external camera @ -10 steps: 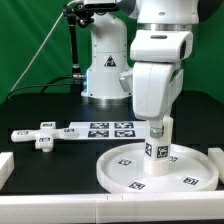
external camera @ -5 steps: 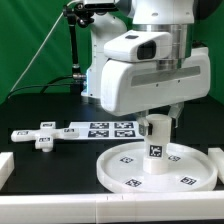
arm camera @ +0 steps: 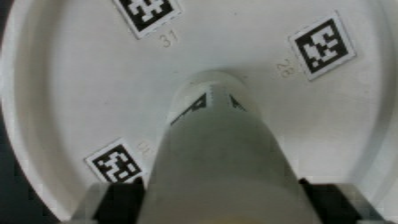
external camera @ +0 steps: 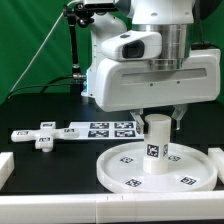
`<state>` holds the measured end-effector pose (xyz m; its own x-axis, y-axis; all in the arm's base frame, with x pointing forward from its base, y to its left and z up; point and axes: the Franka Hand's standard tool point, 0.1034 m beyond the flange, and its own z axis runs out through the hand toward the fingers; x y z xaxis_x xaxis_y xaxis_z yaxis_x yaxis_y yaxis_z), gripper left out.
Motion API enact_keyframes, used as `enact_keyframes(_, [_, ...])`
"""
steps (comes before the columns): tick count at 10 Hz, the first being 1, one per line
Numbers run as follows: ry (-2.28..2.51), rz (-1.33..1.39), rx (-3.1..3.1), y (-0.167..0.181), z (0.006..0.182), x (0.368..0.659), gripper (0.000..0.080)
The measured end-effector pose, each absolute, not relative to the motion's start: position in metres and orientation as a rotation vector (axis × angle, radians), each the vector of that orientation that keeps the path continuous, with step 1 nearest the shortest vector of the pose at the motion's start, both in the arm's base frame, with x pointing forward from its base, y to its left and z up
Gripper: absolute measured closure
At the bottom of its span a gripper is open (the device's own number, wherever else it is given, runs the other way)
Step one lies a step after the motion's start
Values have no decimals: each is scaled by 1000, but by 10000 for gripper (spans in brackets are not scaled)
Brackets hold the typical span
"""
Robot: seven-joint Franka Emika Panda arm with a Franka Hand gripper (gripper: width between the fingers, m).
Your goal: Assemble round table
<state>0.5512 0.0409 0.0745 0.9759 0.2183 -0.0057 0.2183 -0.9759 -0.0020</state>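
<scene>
The round disc [external camera: 125, 168] lies flat on the black table at the exterior view's right, with several tags on its face. The thick white cylinder leg [external camera: 155, 147] stands upright at the disc's middle. My gripper [external camera: 159, 122] comes down from above and its fingers press on both sides of the leg's top, shut on it. In the wrist view the leg [arm camera: 221, 150] runs between the two dark pads [arm camera: 121, 200], with the disc [arm camera: 71, 80] beneath. The cross-bar foot [external camera: 35, 134] lies on the table at the exterior view's left.
The marker board [external camera: 100, 128] lies flat behind the disc. White corner brackets sit at the exterior view's left [external camera: 4, 166] and right [external camera: 217, 156] edges. A white bar [external camera: 90, 206] runs along the front. The robot base [external camera: 100, 75] stands at the back.
My hand has turned about an eighth of a turn around the upright leg, from narrow side to broad side facing the exterior camera. The leg's tag has shifted slightly left. The disc and foot have not moved.
</scene>
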Motion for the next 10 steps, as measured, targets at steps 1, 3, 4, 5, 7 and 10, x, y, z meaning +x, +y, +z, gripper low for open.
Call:
enact_keyframes(1, [-150,7,-3116,39,74,551,390])
enact_keyframes(3, [146,-2,-3100,38,74,551,390])
enact_keyframes(4, [334,2,-3081,39,74,550,390])
enact_keyframes(5, [503,8,-3054,39,73,549,390])
enact_keyframes(7, [809,22,-2972,39,73,549,390])
enact_keyframes(10, [1067,33,-2882,39,73,549,390])
